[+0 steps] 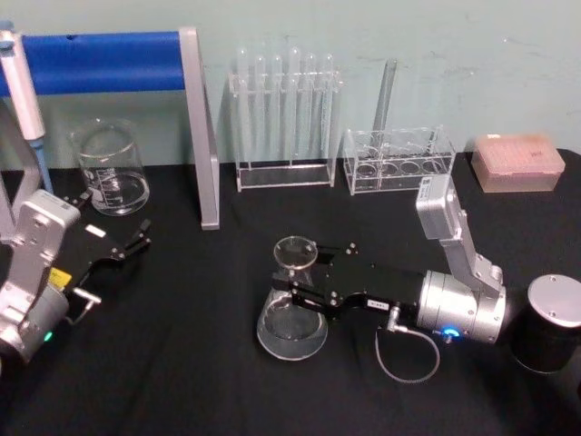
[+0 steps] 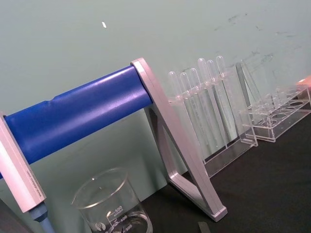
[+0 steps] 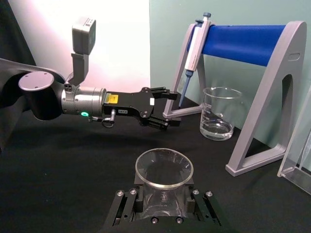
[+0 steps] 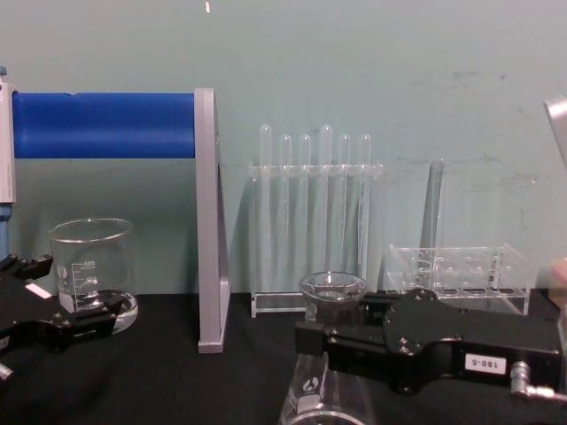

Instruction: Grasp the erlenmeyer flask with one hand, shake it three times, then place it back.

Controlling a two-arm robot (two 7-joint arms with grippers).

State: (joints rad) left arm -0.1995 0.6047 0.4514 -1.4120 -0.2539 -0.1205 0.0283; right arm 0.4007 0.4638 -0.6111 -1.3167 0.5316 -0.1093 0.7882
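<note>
Head view has the right gripper [image 1: 295, 292] closed on the neck of the erlenmeyer flask [image 1: 291, 329], which is held mid-table just over the black cloth [image 1: 182, 372], so the grasp looks made, with shaking apparently done and set-down under way; the left gripper [image 1: 134, 243] idles open near the beaker [image 1: 111, 168]

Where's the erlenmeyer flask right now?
In the head view the erlenmeyer flask is mid-table, in front of the test-tube rack. Its neck sits between the fingers of the right gripper, which reaches in from the right.
</note>
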